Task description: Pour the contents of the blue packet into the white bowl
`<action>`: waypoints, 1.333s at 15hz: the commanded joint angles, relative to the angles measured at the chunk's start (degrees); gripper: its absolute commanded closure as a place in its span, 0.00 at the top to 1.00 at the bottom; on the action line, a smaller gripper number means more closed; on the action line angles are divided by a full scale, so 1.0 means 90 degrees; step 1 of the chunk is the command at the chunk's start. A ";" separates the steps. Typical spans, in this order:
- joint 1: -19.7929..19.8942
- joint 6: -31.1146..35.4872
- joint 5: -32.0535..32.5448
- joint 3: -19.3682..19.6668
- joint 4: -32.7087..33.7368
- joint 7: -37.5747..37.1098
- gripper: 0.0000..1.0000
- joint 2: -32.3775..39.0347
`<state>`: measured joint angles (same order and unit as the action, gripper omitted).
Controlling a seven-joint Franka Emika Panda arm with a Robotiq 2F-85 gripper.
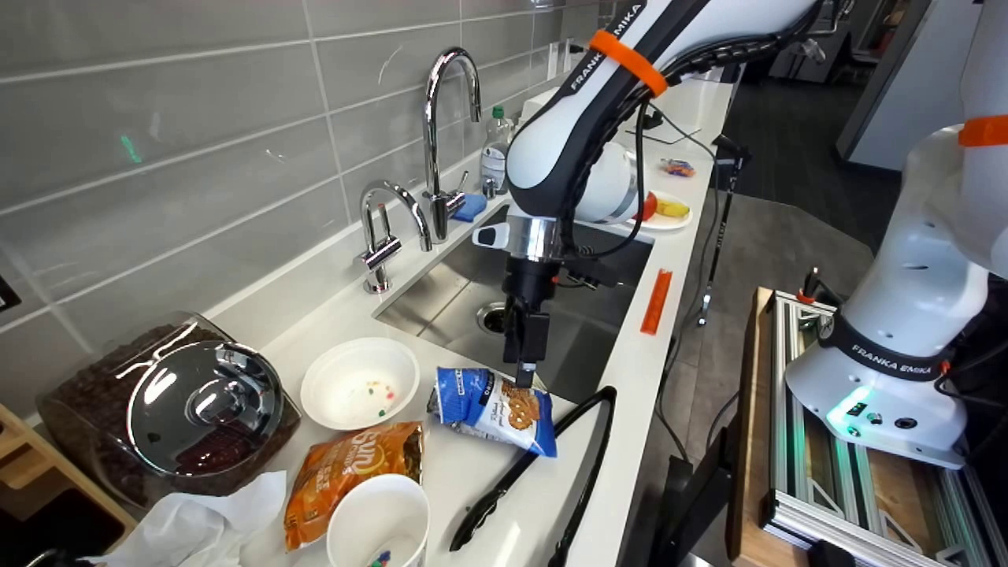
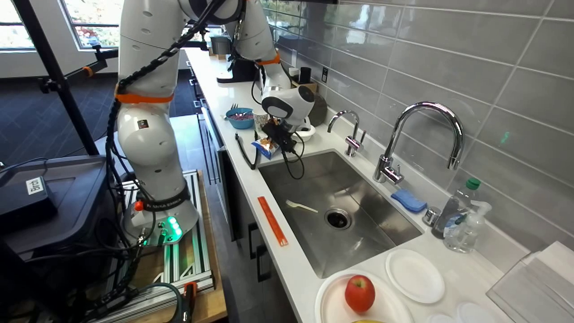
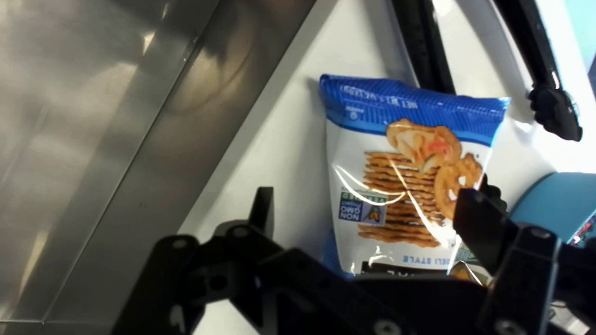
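The blue packet (image 1: 500, 405) lies on the counter beside the sink, one end resting over the black tongs. It is partly covered by the arm in an exterior view (image 2: 264, 147) and fills the middle of the wrist view (image 3: 400, 186). The white bowl (image 1: 339, 386) stands beside it towards the wall, with a few small coloured bits inside; it is partly hidden behind the gripper in an exterior view (image 2: 308, 133) and out of the wrist view. My gripper (image 1: 526, 374) points down just over the packet. In the wrist view its fingers (image 3: 367, 202) are wide apart, with the packet below and between them.
Black tongs (image 1: 604, 429) lie open near the counter edge. An orange-brown bag (image 1: 339, 476), a deep white cup (image 1: 370, 516) and a metal-lidded dark container (image 1: 209, 409) stand near the bowl. The sink (image 2: 314, 179) and tall faucet (image 1: 435, 142) are alongside. A blue bowl (image 2: 240, 119) is beyond the tongs.
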<state>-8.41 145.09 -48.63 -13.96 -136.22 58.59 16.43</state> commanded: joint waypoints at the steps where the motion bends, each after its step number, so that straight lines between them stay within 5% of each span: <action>1: 0.0146 0.0274 -0.0372 -0.0225 0.0136 0.0440 0.89 0.0296; 10: 0.0247 0.0324 -0.0434 -0.0321 0.0242 0.0681 0.25 0.0476; 15: 0.0246 0.0365 -0.0422 -0.0344 0.0260 0.0703 0.18 0.0472; 20: 0.0258 0.0398 -0.0435 -0.0394 0.0253 0.0847 0.00 0.0429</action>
<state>-6.73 146.76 -50.19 -16.36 -133.94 63.28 19.76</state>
